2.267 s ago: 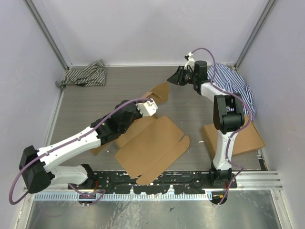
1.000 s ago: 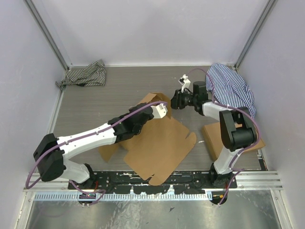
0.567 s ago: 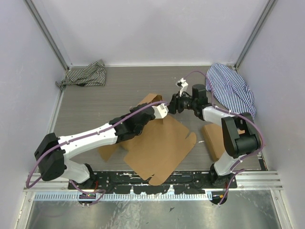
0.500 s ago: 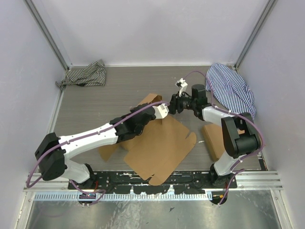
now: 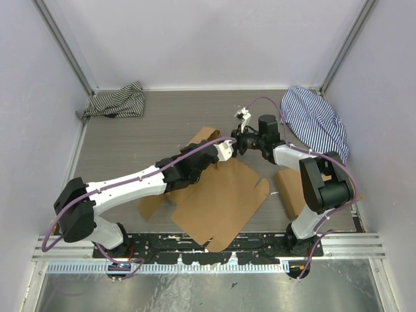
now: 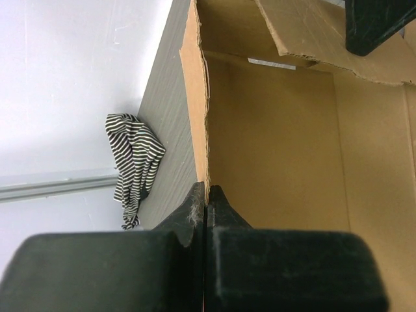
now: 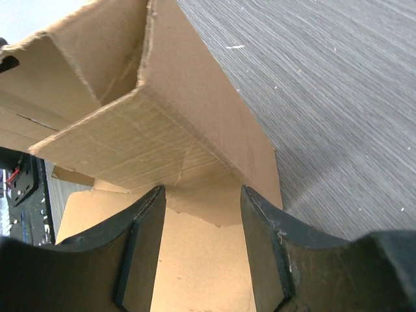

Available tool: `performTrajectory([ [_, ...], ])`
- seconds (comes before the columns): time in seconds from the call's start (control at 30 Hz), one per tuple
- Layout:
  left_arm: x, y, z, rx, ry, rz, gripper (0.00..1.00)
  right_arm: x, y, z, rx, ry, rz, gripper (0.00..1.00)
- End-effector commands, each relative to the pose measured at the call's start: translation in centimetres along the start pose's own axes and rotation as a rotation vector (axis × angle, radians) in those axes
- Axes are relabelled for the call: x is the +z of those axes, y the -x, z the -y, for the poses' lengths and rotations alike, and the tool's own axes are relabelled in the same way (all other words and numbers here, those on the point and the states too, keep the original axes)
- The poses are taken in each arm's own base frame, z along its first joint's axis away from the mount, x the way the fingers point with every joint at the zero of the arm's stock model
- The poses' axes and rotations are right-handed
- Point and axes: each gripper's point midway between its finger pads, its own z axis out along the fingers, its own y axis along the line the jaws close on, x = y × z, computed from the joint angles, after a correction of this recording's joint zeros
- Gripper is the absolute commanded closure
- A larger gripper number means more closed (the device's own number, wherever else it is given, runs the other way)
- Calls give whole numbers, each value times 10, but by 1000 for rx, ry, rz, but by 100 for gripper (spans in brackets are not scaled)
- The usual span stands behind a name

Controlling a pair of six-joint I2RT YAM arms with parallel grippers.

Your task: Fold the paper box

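Top external shows paper box on grey table, pale walls.

**Matt cardboard on a grained tabletop**

Your paper box is plain brown cardboard, matt, with fuzzy, ragged fibres along its cut edges. The table under it looks like grey wood-grain laminate, finely streaked and dull. The fingers of the right gripper are matt black plastic, lightly dusty. The striped cloth is soft, crumpled fabric
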Motion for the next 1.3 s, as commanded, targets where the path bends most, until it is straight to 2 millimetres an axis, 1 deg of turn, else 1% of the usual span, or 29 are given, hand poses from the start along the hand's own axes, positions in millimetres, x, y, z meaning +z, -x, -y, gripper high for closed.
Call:
performTrajectory([
  [0.0, 3, -36, 53, 112, -173, -127, 100, 4, 24, -13, -132, 58, 70, 45],
  [0.3, 5, -42, 63, 166, -121, -164, 100, 11, 16, -12, -134, 63, 70, 45],
  [0.6, 2, -44, 66, 176, -99, -152, 99, 14, 15, -11, -194, 44, 99, 45],
  [0.8, 1, -39, 62, 159, -94, -135, 100, 12, 21, -7, -274, 11, 146, 43],
  [0.93, 0, -38, 62, 156, -94, -129, 100, 18, 21, 3, -277, 0, 105, 42],
  [1.0, 0, -38, 61, 151, -95, -125, 100, 19, 24, 5, -282, 1, 96, 43],
  [1.13, -2, -37, 59, 143, -91, -120, 100, 19, 27, 12, -282, -30, 83, 43],
  [1.27, -3, -37, 59, 135, -93, -116, 100, 16, 35, 17, -277, -38, 86, 43],
])
